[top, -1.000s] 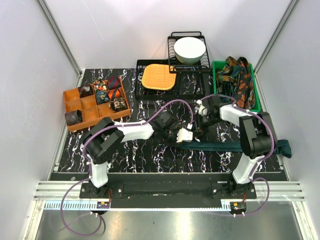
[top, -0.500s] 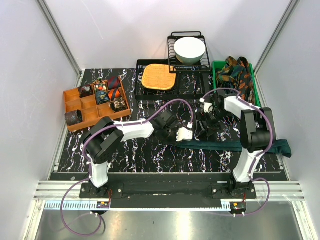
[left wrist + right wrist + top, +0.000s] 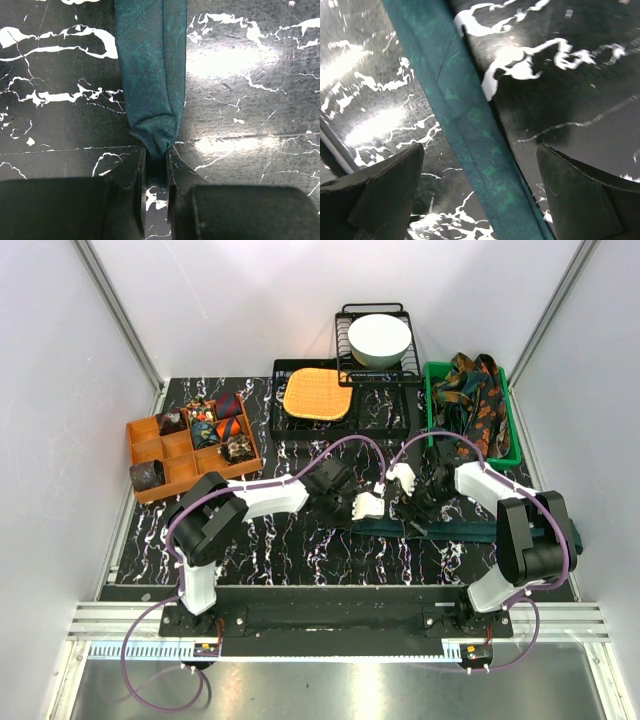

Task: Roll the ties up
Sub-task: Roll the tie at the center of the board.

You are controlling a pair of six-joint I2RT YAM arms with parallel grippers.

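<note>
Rolled ties (image 3: pixel 205 425) in orange tray (image 3: pixel 147 450), upper left. Teal tie (image 3: pixel 150 75) unrolled: left claw (image 3: pixel 156 160) pinching its tip, right claw (image 3: pixel 480 172) spread over it. Green-bin ties (image 3: pixel 475 390) untouched.

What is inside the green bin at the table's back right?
A tangled heap of patterned ties, dark with orange-brown, fills the green bin. Their count is unclear; the bin floor and anything beneath them is covered.

Teal tie (image 3: pixel 150 75) stretched flat, end pinched; patterned ties (image 3: pixel 478 390) heaped.
</note>
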